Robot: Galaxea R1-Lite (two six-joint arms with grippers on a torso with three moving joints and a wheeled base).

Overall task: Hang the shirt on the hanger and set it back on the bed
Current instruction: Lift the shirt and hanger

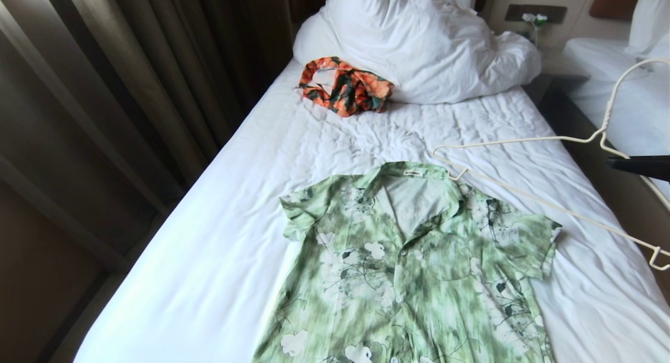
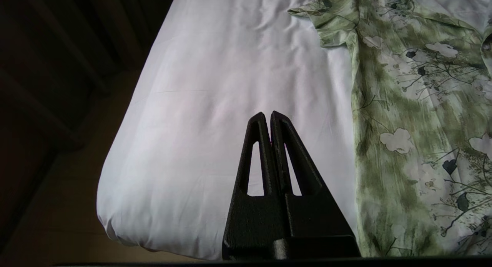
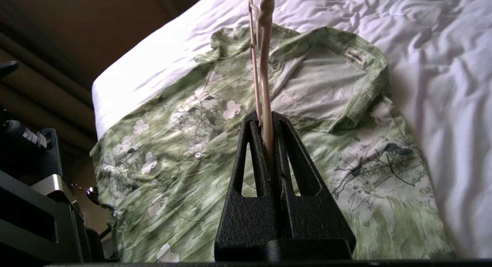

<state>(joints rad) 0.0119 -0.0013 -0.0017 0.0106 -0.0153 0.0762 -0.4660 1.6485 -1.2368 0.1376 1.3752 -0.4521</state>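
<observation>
Right gripper [image 3: 269, 117] jaws clamp the thin, springy cream-white wire hanger [image 1: 528, 167]; limp green floral shirt [image 1: 419, 258]: grasp collar.

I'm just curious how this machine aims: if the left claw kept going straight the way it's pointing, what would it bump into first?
Most likely the bare white sheet of the bed. The left gripper, shut and empty, points at the sheet beside the shirt, though depth is hard to judge.
</observation>
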